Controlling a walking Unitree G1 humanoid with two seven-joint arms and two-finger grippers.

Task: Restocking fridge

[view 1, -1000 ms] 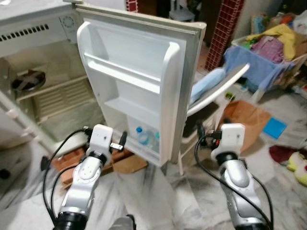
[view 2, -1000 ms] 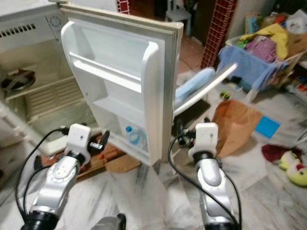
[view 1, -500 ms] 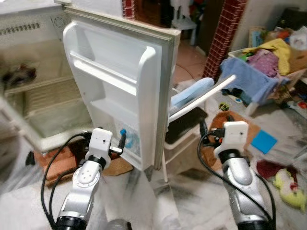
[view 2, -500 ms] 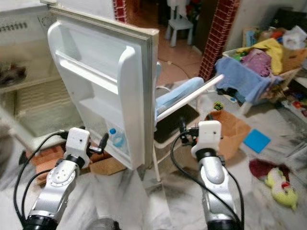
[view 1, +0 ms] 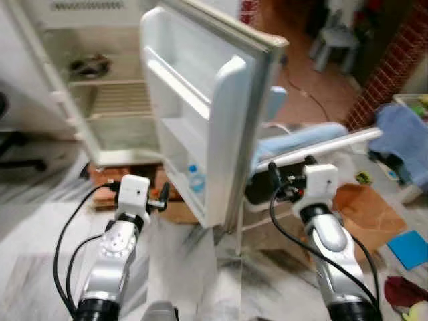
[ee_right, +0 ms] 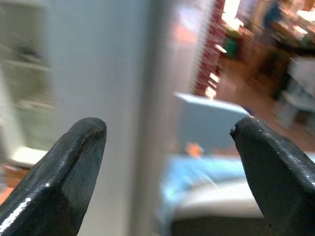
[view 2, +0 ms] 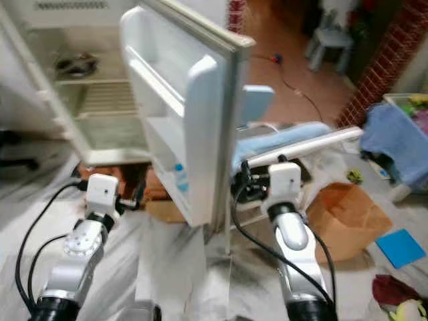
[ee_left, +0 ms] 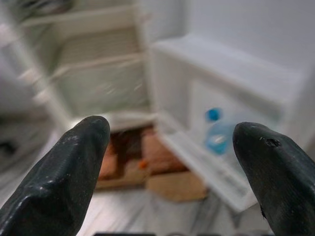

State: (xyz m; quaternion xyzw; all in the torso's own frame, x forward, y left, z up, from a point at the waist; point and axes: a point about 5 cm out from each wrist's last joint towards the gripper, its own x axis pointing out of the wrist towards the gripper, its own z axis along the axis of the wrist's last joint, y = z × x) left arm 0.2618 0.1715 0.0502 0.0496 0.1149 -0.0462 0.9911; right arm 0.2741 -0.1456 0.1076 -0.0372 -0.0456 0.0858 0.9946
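Observation:
The white fridge [view 1: 100, 107] stands open, its shelves bare apart from a dark bowl [view 1: 85, 65] on the upper rack. Its door [view 1: 221, 114] swings out toward me, nearly edge-on. A clear water bottle with a blue cap [view 1: 195, 179] stands in the door's lowest shelf, also seen as a blurred bottle [ee_left: 217, 135] in the left wrist view. My left gripper [view 1: 162, 195] is open and empty, held low in front of that shelf, apart from the bottle. My right gripper [view 1: 273, 176] is open and empty, just past the door's outer edge [ee_right: 142, 98].
A low chair with a blue cushion [view 1: 304, 138] sits right behind the door. A brown paper bag [view 1: 364, 207] and a blue square [view 1: 409, 247] lie on the marble floor to the right. Bricks and cardboard [view 1: 175, 211] sit under the fridge. A brick pillar [view 1: 394, 60] rises at the back right.
The whole picture has shifted and blurred: the camera has swung, so the door now looks more edge-on and the laundry pile has shifted to the right edge of the view. Both arms have swung with the camera.

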